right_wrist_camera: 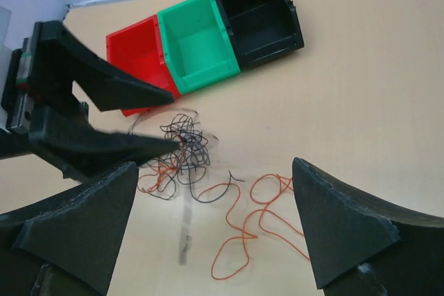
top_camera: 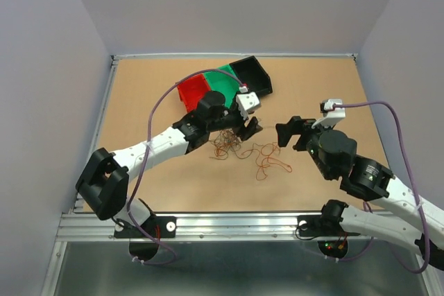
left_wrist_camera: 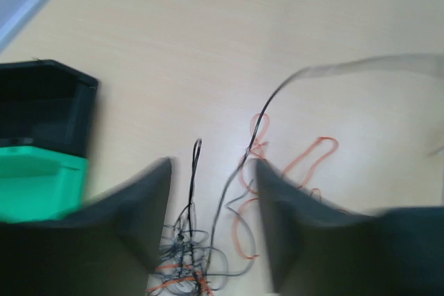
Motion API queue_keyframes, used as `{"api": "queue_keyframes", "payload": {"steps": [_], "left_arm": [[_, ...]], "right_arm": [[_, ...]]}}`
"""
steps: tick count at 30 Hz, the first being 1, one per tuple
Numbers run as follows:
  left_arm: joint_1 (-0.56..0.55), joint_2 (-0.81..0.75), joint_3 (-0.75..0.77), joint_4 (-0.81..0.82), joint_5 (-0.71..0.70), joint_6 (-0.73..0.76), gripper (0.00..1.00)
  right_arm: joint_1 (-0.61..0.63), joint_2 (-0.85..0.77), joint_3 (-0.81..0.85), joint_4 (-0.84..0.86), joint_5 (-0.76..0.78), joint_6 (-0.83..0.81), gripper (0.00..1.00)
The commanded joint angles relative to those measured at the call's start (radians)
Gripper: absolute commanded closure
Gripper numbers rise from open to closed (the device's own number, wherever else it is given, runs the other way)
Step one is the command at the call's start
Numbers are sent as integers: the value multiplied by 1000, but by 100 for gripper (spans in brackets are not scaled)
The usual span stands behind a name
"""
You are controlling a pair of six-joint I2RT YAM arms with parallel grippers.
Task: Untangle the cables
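Note:
The cables form a dark knot of black and orange wires [top_camera: 225, 145], with loose orange loops [top_camera: 267, 161] trailing right of it. My left gripper [top_camera: 248, 127] hovers at the knot's upper right, open. In the left wrist view the knot [left_wrist_camera: 182, 254] lies between the blurred fingers [left_wrist_camera: 132, 220], and one black wire [left_wrist_camera: 239, 164] runs up through the gap without being pinched. My right gripper [top_camera: 286, 134] hangs open wide just right of the orange loops. Its wrist view shows the knot [right_wrist_camera: 184, 145], the orange loops [right_wrist_camera: 260, 216] and the left gripper [right_wrist_camera: 173, 117], one tip well above the knot.
Red [top_camera: 193, 92], green [top_camera: 223, 80] and black [top_camera: 251, 74] bins stand in a row behind the left gripper. The brown tabletop [top_camera: 152, 102] is bounded by grey walls and a metal rail at the near edge [top_camera: 222, 225]. Purple arm hoses arc over both arms.

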Motion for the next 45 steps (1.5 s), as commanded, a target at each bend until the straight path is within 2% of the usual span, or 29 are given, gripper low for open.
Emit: {"api": "queue_keyframes", "payload": {"steps": [1, 10, 16, 20, 32, 35, 36, 38, 39, 41, 42, 45], "left_arm": [[-29, 29, 71, -132, -50, 130, 18], [12, -34, 49, -182, -150, 178, 13], [-9, -89, 26, -333, 0, 372, 14], [-83, -95, -23, -319, -20, 416, 14], [-167, 207, 98, -282, -191, 400, 18], [-176, 273, 140, -276, -239, 388, 31], [-176, 293, 158, -268, -262, 384, 42], [-176, 300, 164, -253, -279, 371, 56], [-176, 300, 164, -236, -282, 367, 72], [-176, 285, 161, -225, -293, 356, 96], [-176, 276, 160, -219, -297, 351, 100], [-175, 195, 149, -219, -308, 348, 100]], "right_arm": [[0, -79, -9, 24, -12, -14, 3], [-2, -55, -58, 32, 5, -14, 6], [0, -58, -89, 49, 45, -2, 10], [0, -56, -96, 60, 48, 0, 12], [0, -90, -116, 83, 66, -3, 13], [0, -101, -120, 89, 63, -5, 14], [0, -101, -120, 90, 60, -3, 15], [0, -99, -121, 92, 57, -6, 17], [0, -96, -121, 92, 57, -6, 17], [0, -84, -121, 95, 54, -5, 22], [0, -81, -123, 96, 52, -5, 24], [0, -70, -127, 101, 57, -3, 28]]}}
